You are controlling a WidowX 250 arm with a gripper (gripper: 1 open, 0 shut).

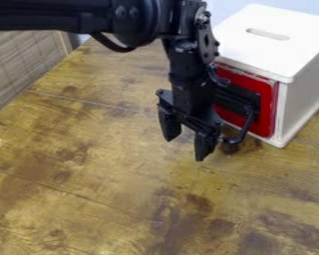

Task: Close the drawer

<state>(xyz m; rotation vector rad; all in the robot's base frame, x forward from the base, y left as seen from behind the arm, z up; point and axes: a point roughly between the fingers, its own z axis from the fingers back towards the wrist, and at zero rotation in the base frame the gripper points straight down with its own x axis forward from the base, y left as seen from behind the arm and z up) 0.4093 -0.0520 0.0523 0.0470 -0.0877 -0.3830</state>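
Note:
The red drawer [254,100] front sits in the white box [275,50] at the upper right, nearly flush with the casing. Its black plate and loop handle [237,129] stick out toward the table's middle. My black gripper [183,136] hangs pointing down just left of the handle, close to it or touching it. Its fingers [167,125] stand a little apart with nothing between them. The arm hides part of the drawer front and plate.
The box has a slot [267,34] in its top. A worn wooden tabletop [96,189] spreads to the left and front. A pale tiled strip [19,60] lies along the upper left edge.

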